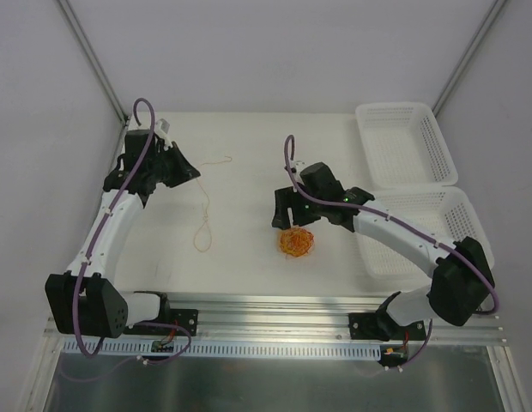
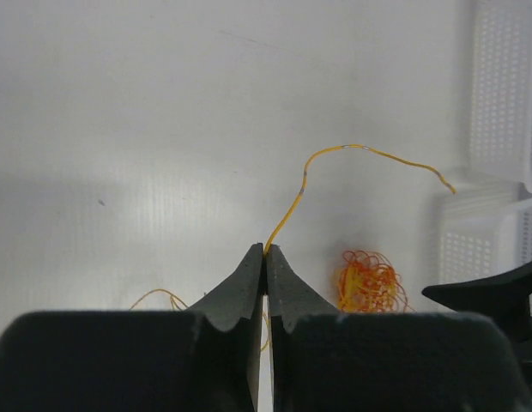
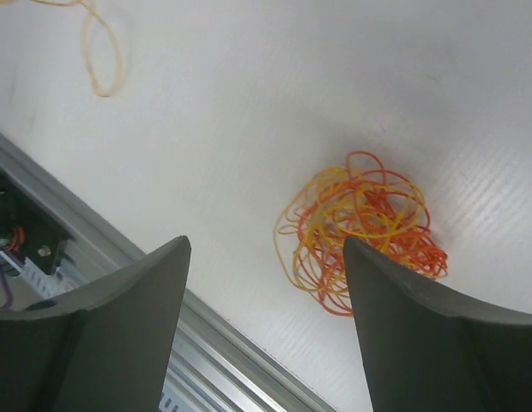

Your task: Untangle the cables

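Note:
A tangled ball of red-orange and yellow-orange cables (image 1: 296,243) lies on the white table; it also shows in the right wrist view (image 3: 360,227) and the left wrist view (image 2: 369,281). One pale yellow cable (image 1: 206,210) lies apart to the left, looped at its near end. My left gripper (image 2: 267,251) is shut on this yellow cable (image 2: 335,163), whose free end curves away past the fingertips. My right gripper (image 3: 266,249) is open and empty, hovering just above and beside the tangle. In the top view the left gripper (image 1: 190,172) is at the far left and the right gripper (image 1: 283,219) is by the tangle.
Two white perforated baskets stand at the right: one at the back (image 1: 403,146), one nearer (image 1: 438,223) under the right arm. A metal rail (image 1: 275,309) runs along the table's near edge. Grey walls close in the sides.

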### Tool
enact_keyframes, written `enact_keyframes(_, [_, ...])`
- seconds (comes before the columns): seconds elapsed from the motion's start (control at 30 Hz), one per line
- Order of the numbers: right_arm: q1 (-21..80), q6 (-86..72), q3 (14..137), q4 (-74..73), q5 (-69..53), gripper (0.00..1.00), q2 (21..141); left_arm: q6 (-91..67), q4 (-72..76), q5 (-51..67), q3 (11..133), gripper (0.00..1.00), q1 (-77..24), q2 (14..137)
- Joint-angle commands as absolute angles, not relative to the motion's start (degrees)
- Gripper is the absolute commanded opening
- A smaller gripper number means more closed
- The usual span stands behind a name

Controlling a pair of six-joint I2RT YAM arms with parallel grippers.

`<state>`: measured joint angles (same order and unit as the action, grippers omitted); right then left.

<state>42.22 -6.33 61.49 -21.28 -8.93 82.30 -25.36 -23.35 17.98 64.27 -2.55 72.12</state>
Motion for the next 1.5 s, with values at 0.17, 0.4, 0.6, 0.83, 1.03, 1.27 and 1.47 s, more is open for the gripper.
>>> enact_keyframes(0.17, [48.42, -8.79, 64.51, -5.55, -16.17, 0.76, 79.98, -42.35, -23.03, 20.30, 65.39, 0.00, -10.45, 69.35])
enact_keyframes(0.4, [51.59, -10.72, 67.06, 2.02, -17.05, 0.75, 82.18, -48.51, -22.41, 17.05, 65.83, 0.00, -14.50, 69.08])
enact_keyframes(0.6, [51.94, -10.99, 69.17, 2.20, -14.68, 0.72, 86.04, -51.32, -21.53, 16.44, 64.95, 0.00, -16.08, 67.86])
enact_keyframes(0.83, [52.03, -10.73, 71.54, 2.20, -14.77, 0.55, 90.00, -53.35, -20.13, 16.44, 63.20, 0.00, -16.79, 65.74])
enact_keyframes(1.03, [52.03, -10.02, 72.33, 1.85, -15.03, 0.23, 90.44, -53.97, -19.25, 15.74, 61.00, 0.00, -17.05, 63.90])
enact_keyframes(1.27, [50.98, -5.64, 71.89, -4.81, -11.70, 0.01, 86.58, -50.19, -18.98, 14.41, 59.06, 0.18, -17.05, 62.23])
enact_keyframes(1.47, [48.78, 1.30, 75.49, -16.59, -6.07, 0.01, 81.49, -43.69, -18.37, 14.41, 57.48, 0.62, -17.05, 59.24])
